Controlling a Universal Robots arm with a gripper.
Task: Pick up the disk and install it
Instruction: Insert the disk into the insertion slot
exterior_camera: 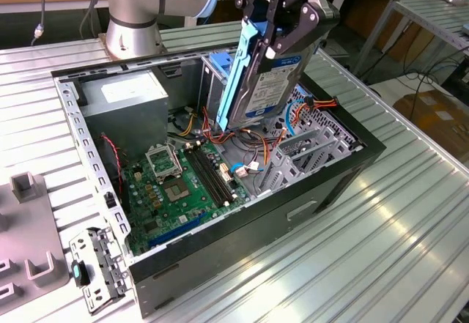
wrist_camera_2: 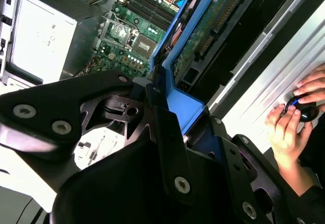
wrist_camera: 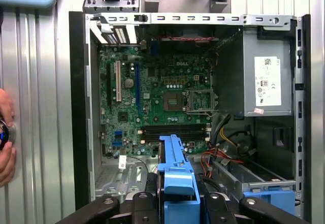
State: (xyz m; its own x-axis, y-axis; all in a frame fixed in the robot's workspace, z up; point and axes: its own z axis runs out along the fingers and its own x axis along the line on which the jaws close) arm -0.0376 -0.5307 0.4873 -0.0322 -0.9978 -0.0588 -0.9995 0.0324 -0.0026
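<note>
While fingers clamp the disk, its label shows.

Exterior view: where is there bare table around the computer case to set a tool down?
The widest bare table lies on the exterior view's right, along the black wall of the case. A smaller strip lies on the view's left, beyond the grey blocks. Inside the case is crowded: circuit board, cables, and the gripper holding the disk over them.
</note>
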